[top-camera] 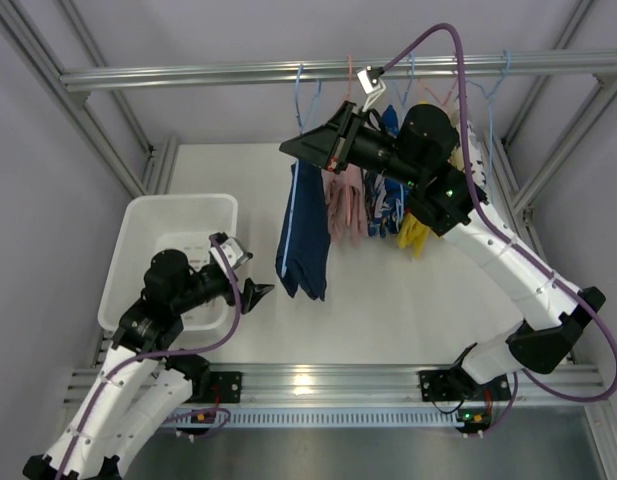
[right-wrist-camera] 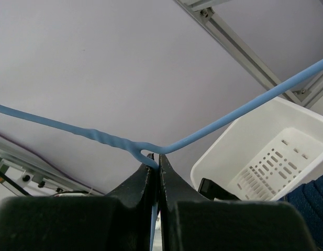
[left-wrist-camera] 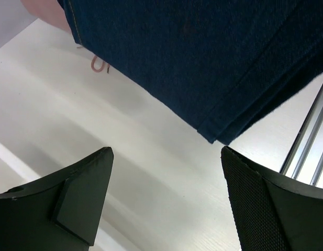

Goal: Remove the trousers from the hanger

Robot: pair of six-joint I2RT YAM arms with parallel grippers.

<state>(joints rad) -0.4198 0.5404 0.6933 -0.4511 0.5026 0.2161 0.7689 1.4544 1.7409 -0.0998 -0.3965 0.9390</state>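
White counter [top-camera: 408, 300]: navy trousers [top-camera: 303, 235] are hanging long-axis vertical just ahead of the nearer left gripper [top-camera: 256, 293], whose jaws are standing released; the right gripper [right-wrist-camera: 155, 170] is clenching the blue hanger [right-wrist-camera: 229, 123] above them.

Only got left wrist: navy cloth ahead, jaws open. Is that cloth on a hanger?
Observer: Yes. The navy trousers hang from a blue hanger hooked on the top rail.
Operator: What's the right arm doing?
Observer: Its jaws are shut on the hanger's neck.
Operator: Any bin around?
Observer: A white bin sits to the trousers' left.
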